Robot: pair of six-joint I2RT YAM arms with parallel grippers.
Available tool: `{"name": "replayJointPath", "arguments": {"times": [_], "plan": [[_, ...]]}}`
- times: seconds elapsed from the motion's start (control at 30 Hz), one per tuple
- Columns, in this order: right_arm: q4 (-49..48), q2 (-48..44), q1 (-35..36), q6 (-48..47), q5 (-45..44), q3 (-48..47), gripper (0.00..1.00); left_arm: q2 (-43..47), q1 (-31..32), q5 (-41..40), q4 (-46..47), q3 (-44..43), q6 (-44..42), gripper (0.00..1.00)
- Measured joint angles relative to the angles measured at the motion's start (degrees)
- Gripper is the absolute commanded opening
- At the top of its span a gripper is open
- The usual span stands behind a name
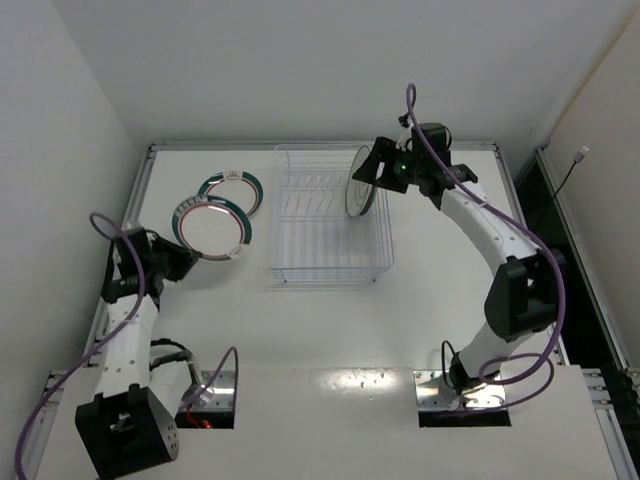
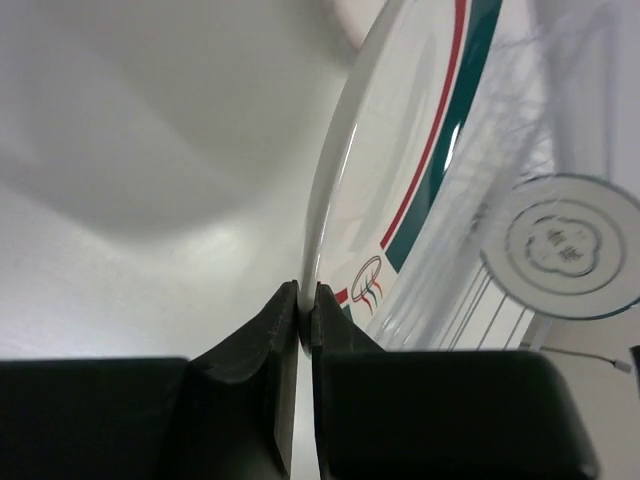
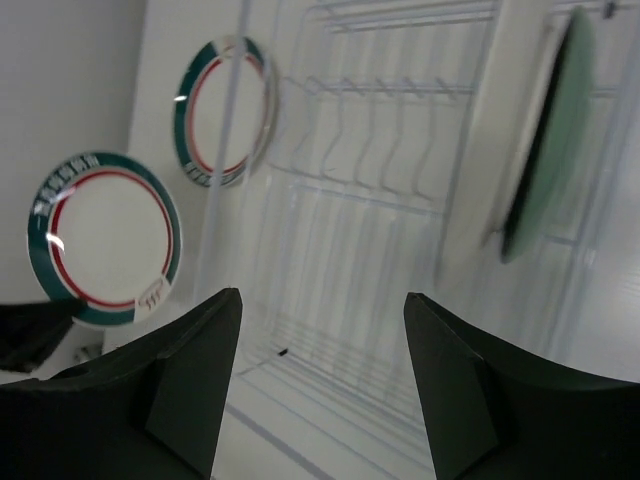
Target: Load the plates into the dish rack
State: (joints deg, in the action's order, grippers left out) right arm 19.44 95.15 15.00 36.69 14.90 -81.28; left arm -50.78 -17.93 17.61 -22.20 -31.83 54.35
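Observation:
The see-through wire dish rack (image 1: 330, 250) stands mid-table. A pale grey plate with a dark ring (image 1: 360, 183) stands on edge in its right side; it also shows in the left wrist view (image 2: 565, 245). In the right wrist view it (image 3: 525, 140) has a dark green edge beside it; I cannot tell if that is a second plate. My left gripper (image 1: 183, 257) is shut on the rim of a white plate with green-and-red rings (image 1: 212, 228), clamped between the jaws (image 2: 307, 312) and tilted (image 2: 410, 150). A second such plate (image 1: 232, 192) lies behind it. My right gripper (image 1: 374, 172) is open and empty over the rack (image 3: 322, 300).
Both ringed plates show at the left of the right wrist view, the far one (image 3: 225, 110) and the held one (image 3: 105, 240). White walls close in the table on the left, back and right. A raised ledge runs along the near edge by the arm bases.

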Motion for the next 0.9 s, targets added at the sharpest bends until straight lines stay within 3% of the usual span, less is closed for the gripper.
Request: {"name": "replayJointPath", "arguments": {"times": [0.13, 0.2, 0.3, 0.4, 0.6, 0.77, 0.83, 0.9], "plan": [[-11.74, 1.31, 0.0, 4.61, 12.55, 3.72, 0.66, -0.07, 1.09, -4.74, -1.77, -11.39, -2.49, 0.0], [-21.14, 2.97, 0.07, 9.49, 19.34, 6.47, 0.73, -0.09, 1.09, -4.74, -0.61, -13.51, -2.91, 0.0], [-37.59, 6.73, 0.59, 19.76, 27.63, 11.74, 0.84, -0.2, 1.42, -0.46, 3.58, -12.81, -2.4, 0.0], [-51.41, 10.95, 1.79, 28.61, 32.57, 15.32, 0.86, -0.09, 3.58, 4.72, 10.45, -8.2, 0.7, 0.0], [-63.8, 12.11, 4.55, 34.47, 36.3, 17.03, 0.86, 0.02, 12.07, 10.05, 15.56, -4.81, 4.52, 0.0], [-66.9, 12.9, 6.69, 35.65, 36.65, 16.76, 0.86, 0.42, 16.87, 10.58, 20.26, -4.81, 6.56, 0.0], [-67.23, 13.66, 7.76, 35.82, 36.74, 16.5, 0.78, 0.33, 19.17, 10.47, 21.86, -4.81, 7.54, 0.0], [-67.38, 14.49, 8.57, 35.93, 36.72, 16.33, 0.56, -0.11, 22.03, 10.21, 23.17, -4.83, 8.11, 0.0]]}}
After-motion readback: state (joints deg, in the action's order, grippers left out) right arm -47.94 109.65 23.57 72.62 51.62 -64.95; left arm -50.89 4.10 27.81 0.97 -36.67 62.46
